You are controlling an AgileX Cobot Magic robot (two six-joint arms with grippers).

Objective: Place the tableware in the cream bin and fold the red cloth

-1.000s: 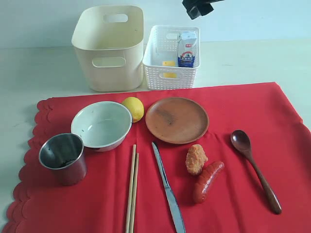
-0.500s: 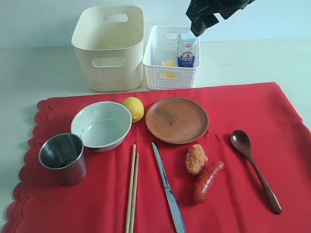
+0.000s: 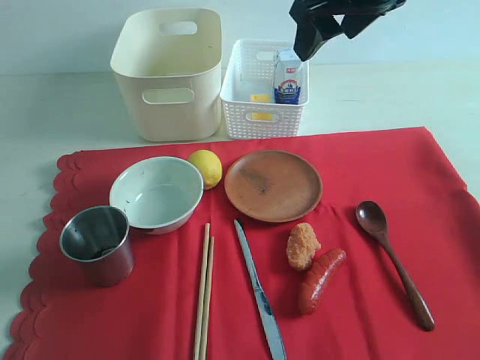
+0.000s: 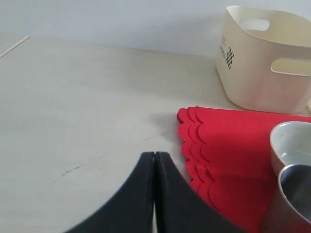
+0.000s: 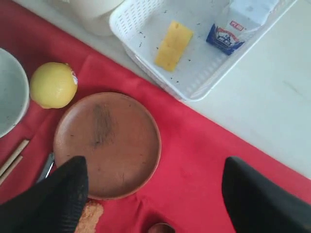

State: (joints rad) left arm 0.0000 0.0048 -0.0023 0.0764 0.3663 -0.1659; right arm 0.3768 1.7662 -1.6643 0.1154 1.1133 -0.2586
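Exterior view: first pick pending; right gripper [image 3: 325,41], jaws wide and empty, hangs upper right and should next descend on the wooden spoon at right, bin [image 3: 169,97] standing upper left; left gripper [image 4: 154,160] pinched shut.

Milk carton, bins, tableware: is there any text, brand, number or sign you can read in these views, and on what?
Milk carton: red tag with white letters above a blue emblem; blurred, unreadable.
Cream bin: dark dotted mark with tiny print beside it on one end wall; too small to read.
Nothing else shows legible writing, so no text can be quoted.
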